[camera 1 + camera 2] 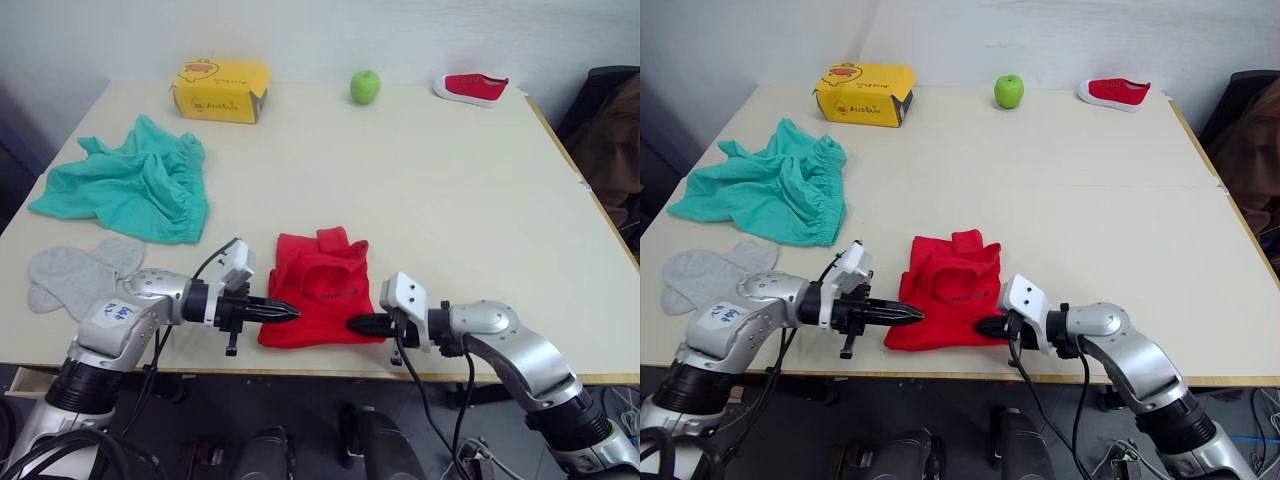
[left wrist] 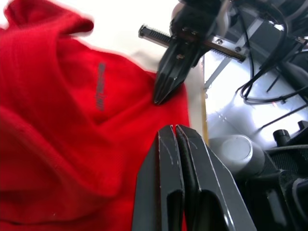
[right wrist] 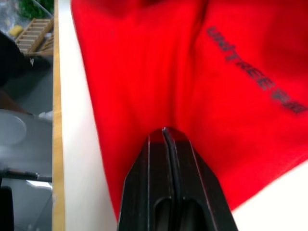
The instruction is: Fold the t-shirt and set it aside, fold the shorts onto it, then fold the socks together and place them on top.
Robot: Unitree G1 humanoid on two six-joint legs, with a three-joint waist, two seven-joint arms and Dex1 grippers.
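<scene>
While the bright red soft fabric t-shirt (image 1: 318,290) lies bunched in a partly folded heap near the front edge of the pale rectangular table (image 1: 430,180), it is flanked by both arms. The left gripper (image 1: 285,312) is held a little above the heap's left side and the right gripper (image 1: 360,324) is laid against its lower right corner. In the wrist views each pair of black fingers is pressed together, the left tips above the red cloth and the right tips resting on it; whether any fabric is pinched between them cannot be told. The two grippers are pointed toward each other, which is judged to suit squaring or tucking the bundle's near edge, so the shirt fold is taken as the step in hand.

The teal-green soft fabric shorts (image 1: 135,185) are spread crumpled at the left, well apart from the shirt, and the pair of light grey short socks (image 1: 75,272) is lying beside the left edge, just below the shorts; both seem untouched.

Little room is left between the shirt and the front edge, so cloth could be dragged over it. Wide bare tabletop is offered to the right and behind. A yellow cardboard box (image 1: 220,90), a green apple (image 1: 365,86) and a small red shoe (image 1: 472,88) are ranged along the far edge.
</scene>
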